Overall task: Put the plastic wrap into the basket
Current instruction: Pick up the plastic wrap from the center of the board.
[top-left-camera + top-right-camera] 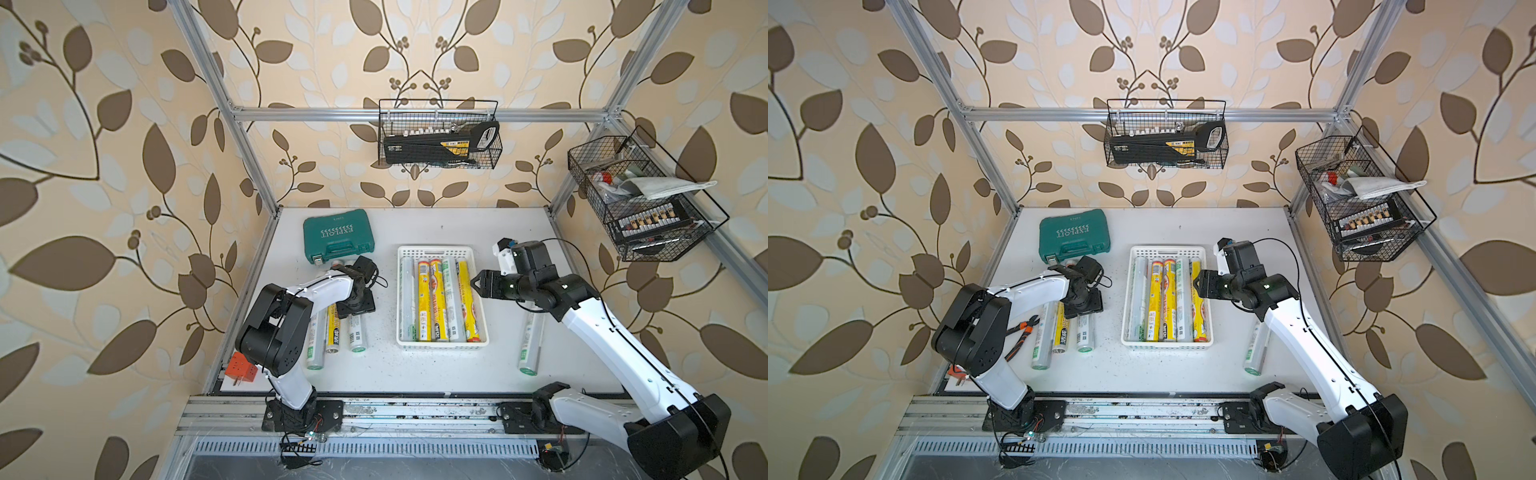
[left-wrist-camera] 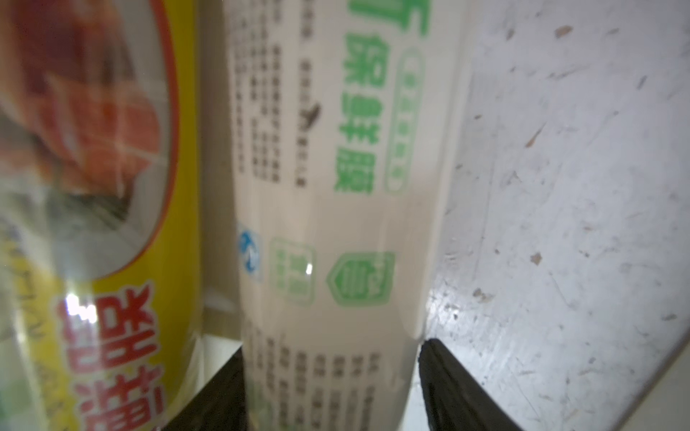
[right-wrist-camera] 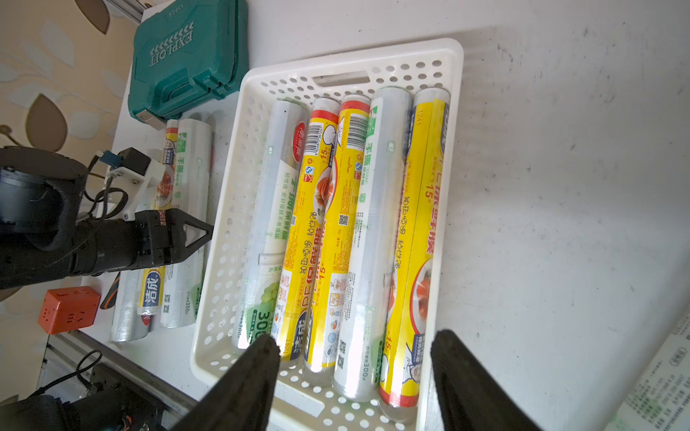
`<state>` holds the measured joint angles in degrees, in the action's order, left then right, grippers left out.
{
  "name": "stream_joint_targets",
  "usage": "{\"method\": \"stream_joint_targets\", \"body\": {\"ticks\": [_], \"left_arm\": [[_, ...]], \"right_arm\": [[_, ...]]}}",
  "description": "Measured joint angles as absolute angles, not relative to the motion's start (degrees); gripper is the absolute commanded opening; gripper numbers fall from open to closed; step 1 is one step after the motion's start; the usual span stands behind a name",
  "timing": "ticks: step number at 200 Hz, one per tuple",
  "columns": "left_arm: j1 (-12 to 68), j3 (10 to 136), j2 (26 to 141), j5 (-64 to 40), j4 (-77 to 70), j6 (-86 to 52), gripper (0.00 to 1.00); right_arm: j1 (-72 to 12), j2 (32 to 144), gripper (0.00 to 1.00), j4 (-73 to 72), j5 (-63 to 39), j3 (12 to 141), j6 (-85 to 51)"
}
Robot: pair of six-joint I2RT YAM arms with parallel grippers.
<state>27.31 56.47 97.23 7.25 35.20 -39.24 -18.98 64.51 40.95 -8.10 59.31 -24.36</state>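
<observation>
The white perforated basket [image 1: 436, 249] [image 3: 351, 48] sits mid-table with several plastic wrap rolls [image 1: 434, 303] lying side by side in it. Three more rolls lie on the table to its left, under my left arm. My left gripper [image 1: 356, 306] [image 2: 332, 347] points down over them, its jaws closing around the white-and-green roll [image 1: 357, 334] [image 2: 336, 224], which still rests on the table beside a yellow roll [image 2: 112, 336]. My right gripper [image 1: 473, 283] [image 3: 354, 337] hovers open and empty at the basket's right rim. Another white-and-green roll [image 1: 532, 345] lies on the table under the right arm.
A teal tool case [image 1: 338, 239] stands behind the left rolls. An orange plug block [image 1: 239, 368] and pliers [image 1: 1023, 328] lie near the left arm's base. Black wire baskets hang on the back frame [image 1: 438, 133] and the right frame [image 1: 640, 199].
</observation>
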Motion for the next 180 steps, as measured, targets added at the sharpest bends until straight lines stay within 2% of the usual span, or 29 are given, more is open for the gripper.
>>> {"method": "stream_joint_targets", "body": {"ticks": [42, 79, 110, 180], "left_arm": [[27.3, 56.7, 98.2, 6.9, 34.3, -39.0, 0.61], [27.3, 56.8, 98.2, 6.9, 34.2, -39.0, 0.47], [27.3, 56.8, 98.2, 6.7, 34.2, -38.9, 0.41], [27.4, 58.9, 93.5, 4.0, 41.5, -39.0, 0.38]], "right_arm": [[-18.8, 64.7, 0.68, 40.9, -8.3, 59.3, -24.4], [-18.7, 64.7, 0.68, 40.9, -8.4, 59.2, -24.3], [-18.6, 64.7, 0.68, 40.9, -8.6, 59.2, -24.3], [-18.4, 64.7, 0.68, 40.9, -8.9, 59.2, -24.4]]}}
